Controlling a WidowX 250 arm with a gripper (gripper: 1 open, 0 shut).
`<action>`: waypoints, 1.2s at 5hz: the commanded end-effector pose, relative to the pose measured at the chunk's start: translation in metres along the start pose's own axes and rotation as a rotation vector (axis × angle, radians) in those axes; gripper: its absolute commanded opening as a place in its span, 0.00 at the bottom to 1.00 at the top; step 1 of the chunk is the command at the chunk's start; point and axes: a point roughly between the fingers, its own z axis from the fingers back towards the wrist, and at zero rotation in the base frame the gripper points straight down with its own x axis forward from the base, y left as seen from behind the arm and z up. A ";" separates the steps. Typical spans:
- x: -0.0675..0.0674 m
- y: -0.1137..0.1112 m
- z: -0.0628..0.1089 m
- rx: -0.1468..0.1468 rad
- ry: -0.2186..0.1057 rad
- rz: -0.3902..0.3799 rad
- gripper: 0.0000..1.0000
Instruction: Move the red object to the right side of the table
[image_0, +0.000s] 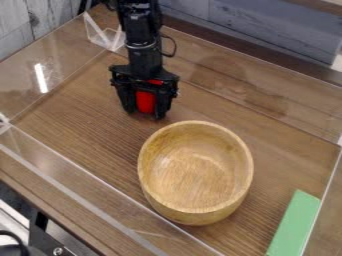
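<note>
The closed end effector holds the red strawberry toy, probably light and slick, best gripped around its middle.

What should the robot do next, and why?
Probably keep the tool closed, lift a little, then carry right: its fingers seem to hold the red toy, which is still left of the wooden bowl.

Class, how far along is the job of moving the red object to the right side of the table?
Nothing looks finished: the red object is held left of centre, behind the bowl. The gripper has it gripped between its fingers. The move right and the release remain.
</note>
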 end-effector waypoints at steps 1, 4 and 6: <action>0.007 -0.001 0.031 0.008 -0.057 -0.014 0.00; 0.014 -0.086 0.084 -0.010 -0.172 -0.146 0.00; 0.000 -0.160 0.065 -0.031 -0.150 -0.255 0.00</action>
